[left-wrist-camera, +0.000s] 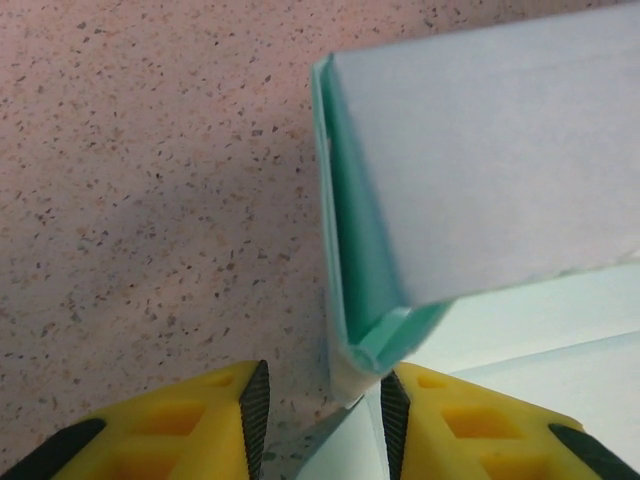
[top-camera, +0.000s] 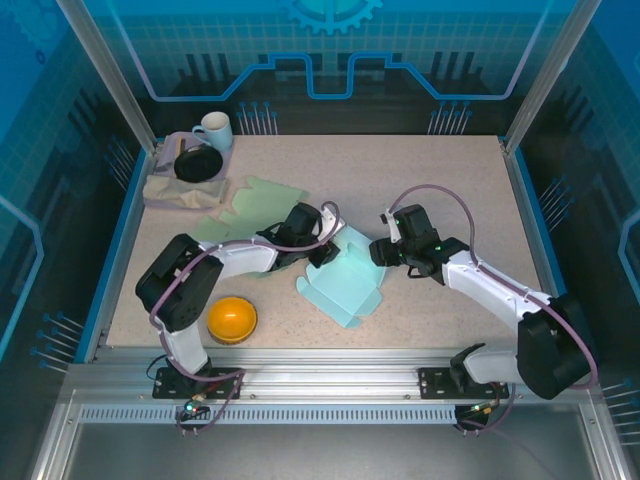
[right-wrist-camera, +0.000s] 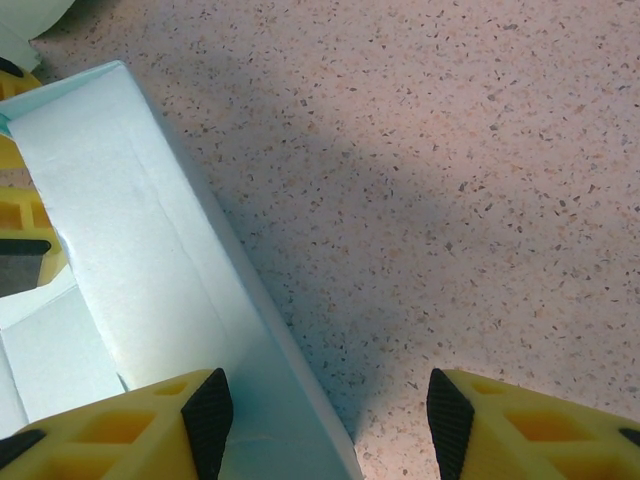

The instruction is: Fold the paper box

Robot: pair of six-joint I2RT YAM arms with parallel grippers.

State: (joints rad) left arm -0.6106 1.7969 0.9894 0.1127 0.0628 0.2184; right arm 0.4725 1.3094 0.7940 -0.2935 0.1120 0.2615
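Left gripper, jaws parted, brackets the folded corner of the pale-green paper box. The paper sits close against the right pad, with a gap showing at the left. Right gripper, jaws wide apart and holding nothing, straddles a raised wall of the same box. The half-formed box sits mid-table between the 2 arms, its near panels lying flat. The risk: a pinch landing off the crease could crumple the corner. With no second hold, the light box may skid or the wall may spring back down.
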